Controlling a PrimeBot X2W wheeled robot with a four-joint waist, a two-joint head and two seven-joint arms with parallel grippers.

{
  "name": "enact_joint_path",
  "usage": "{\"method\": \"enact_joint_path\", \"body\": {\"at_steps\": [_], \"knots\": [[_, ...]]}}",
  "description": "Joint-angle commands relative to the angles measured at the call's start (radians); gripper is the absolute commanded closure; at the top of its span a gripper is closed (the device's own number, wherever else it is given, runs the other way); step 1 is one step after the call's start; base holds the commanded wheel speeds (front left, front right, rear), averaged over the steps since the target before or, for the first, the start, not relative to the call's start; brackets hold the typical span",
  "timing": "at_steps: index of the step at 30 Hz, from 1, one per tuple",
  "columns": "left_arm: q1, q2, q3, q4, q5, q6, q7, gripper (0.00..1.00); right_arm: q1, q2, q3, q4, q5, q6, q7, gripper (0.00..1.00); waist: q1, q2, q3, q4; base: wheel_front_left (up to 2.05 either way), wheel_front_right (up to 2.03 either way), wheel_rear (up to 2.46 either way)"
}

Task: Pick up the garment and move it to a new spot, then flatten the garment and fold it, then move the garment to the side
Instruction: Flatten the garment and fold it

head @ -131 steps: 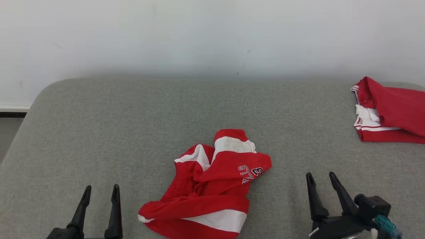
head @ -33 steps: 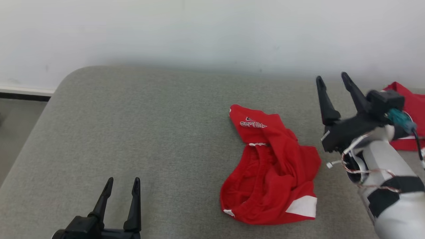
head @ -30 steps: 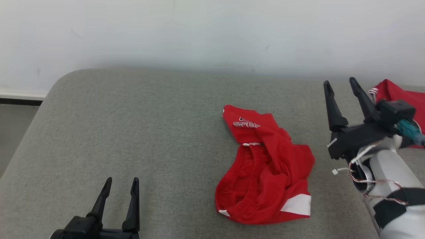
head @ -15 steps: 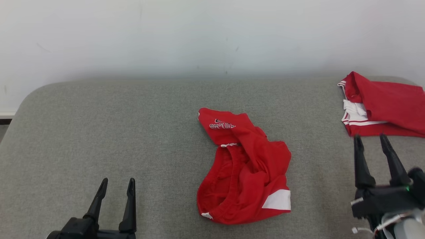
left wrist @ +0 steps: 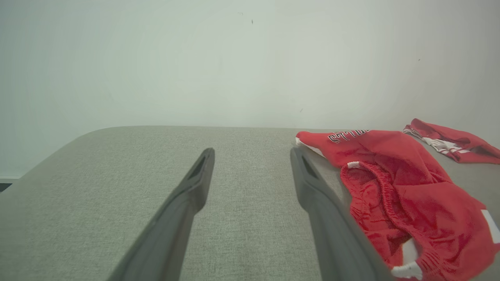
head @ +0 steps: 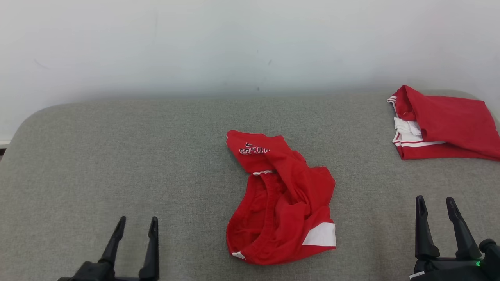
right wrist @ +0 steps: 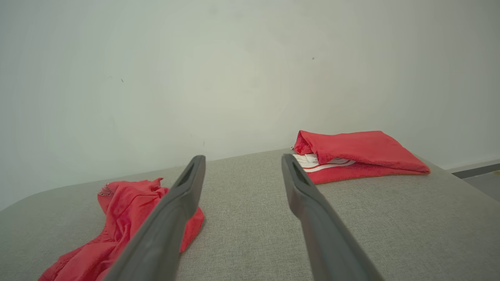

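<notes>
The garment [head: 283,197] is a crumpled pair of red shorts with white panels and lettering, lying in a heap at the middle of the grey padded surface [head: 117,156]. The heap also appears at the right of the left wrist view as the garment [left wrist: 394,183], and at the lower left of the right wrist view as the garment [right wrist: 121,218]. My left gripper [head: 137,223] stands open at the lower left, well clear of the cloth. At the lower right my right gripper [head: 434,202] is open too, with nothing between its fingers.
A second red and white garment [head: 441,123], folded, lies at the surface's far right near the wall; it is also in the right wrist view [right wrist: 351,154]. A pale wall [head: 250,43] backs the surface. The surface's rounded left corner [head: 23,121] drops off to the floor.
Since 4.4 s ago the garment has gone from the near middle to further back in a new crumpled shape. My right gripper has drawn back from beside it to the lower right. The camera has shifted.
</notes>
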Motion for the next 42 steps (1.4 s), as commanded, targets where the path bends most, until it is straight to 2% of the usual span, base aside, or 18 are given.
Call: {"method": "enact_joint_path", "body": {"at_steps": [1,5,17,25,30,31,32,33,37,42], "knots": [[0.003,0.012,-0.019,0.005,0.013,0.001,-0.003,0.0,0.006,0.002,0.004,-0.001,-0.008,-0.003,-0.005,0.0,0.0001,0.0,0.002,-0.002,0.0,0.0,0.0],[-0.042,0.059,-0.131,0.028,0.001,0.001,-0.003,0.0,-0.008,-0.002,0.014,0.002,-0.008,-0.003,-0.005,0.0,0.0001,0.0,0.01,-0.005,0.0,0.0,0.0],[-0.209,0.215,-0.567,0.152,-0.127,0.002,0.006,0.0,-0.039,-0.019,0.035,0.015,0.01,-0.003,-0.005,0.0,0.0001,0.0,0.048,-0.054,0.0,0.0,0.0],[-0.283,0.276,-0.737,0.21,-0.228,0.002,0.027,0.0,-0.049,-0.014,0.037,0.018,0.015,-0.003,-0.005,0.0,0.0001,0.0,0.071,-0.094,0.0,0.0,0.0],[-0.334,0.292,-0.824,0.261,-0.288,0.002,0.032,0.0,-0.058,-0.011,0.038,0.02,0.018,-0.003,-0.005,0.0,0.0001,0.0,0.085,-0.12,0.0,0.0,0.0],[-0.345,0.288,-0.833,0.27,-0.306,0.002,0.03,0.41,-0.058,-0.011,0.035,0.02,0.018,-0.003,-0.005,0.0,0.0001,0.0,0.087,-0.122,0.0,0.0,0.0],[-0.355,0.286,-0.843,0.28,-0.318,0.002,0.028,0.61,-0.059,-0.012,0.034,0.02,0.019,-0.003,-0.005,0.0,0.0001,0.0,0.088,-0.124,0.0,0.0,0.0],[-0.365,0.286,-0.852,0.289,-0.326,0.002,0.026,1.0,-0.059,-0.012,0.032,0.02,0.019,-0.003,-0.005,0.0,0.0001,0.0,0.089,-0.125,0.0,0.0,0.0],[-0.391,0.283,-0.858,0.321,-0.375,0.002,0.016,1.0,-0.048,-0.01,0.014,0.022,0.018,-0.003,-0.005,0.0,0.0001,0.0,0.086,-0.112,0.0,0.0,0.0],[-0.389,0.283,-0.781,0.316,-0.411,0.009,-0.002,1.0,-0.04,-0.006,0.008,0.024,0.012,-0.003,-0.005,0.0,0.0001,0.0,0.069,-0.073,0.0,0.0,0.0]]}}
